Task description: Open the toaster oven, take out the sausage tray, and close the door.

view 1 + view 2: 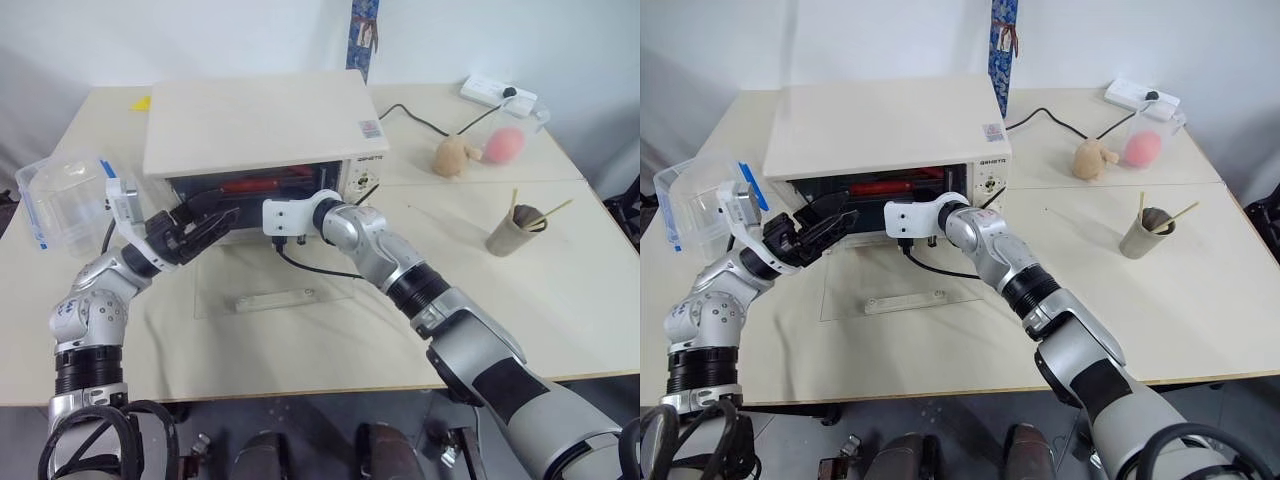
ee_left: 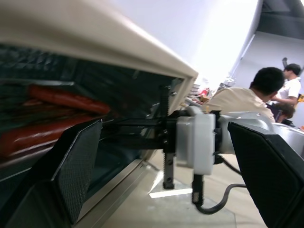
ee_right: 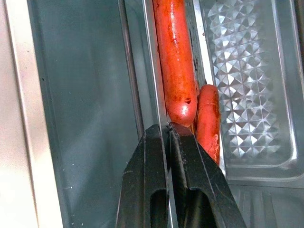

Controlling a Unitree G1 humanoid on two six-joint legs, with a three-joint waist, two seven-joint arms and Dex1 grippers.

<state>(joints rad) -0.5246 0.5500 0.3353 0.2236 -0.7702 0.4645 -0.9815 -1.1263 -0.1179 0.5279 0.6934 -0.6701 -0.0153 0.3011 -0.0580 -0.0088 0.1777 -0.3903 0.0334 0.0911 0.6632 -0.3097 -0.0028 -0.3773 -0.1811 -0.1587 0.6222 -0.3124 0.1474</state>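
The cream-white toaster oven (image 1: 260, 120) stands open at the back of the table. Its glass door (image 1: 240, 285) lies flat in front, the white bar handle (image 1: 275, 298) toward me. Inside sits the silver sausage tray (image 3: 247, 95) with red sausages (image 3: 175, 61) along its near edge. My right gripper (image 3: 166, 127) reaches level into the opening and is shut on the tray's thin front rim (image 3: 154, 71). At the oven's left front corner my left gripper (image 1: 222, 218) hovers open, its fingers (image 2: 78, 161) spread wide and holding nothing, close beside the right wrist (image 1: 290, 215).
A clear plastic box with blue clips (image 1: 60, 195) sits left of the oven. To the right are a plush toy (image 1: 455, 155), a pink object in a clear container (image 1: 505, 143), a power strip (image 1: 497, 92) and a cup with sticks (image 1: 515, 230). People (image 2: 266, 90) sit far behind.
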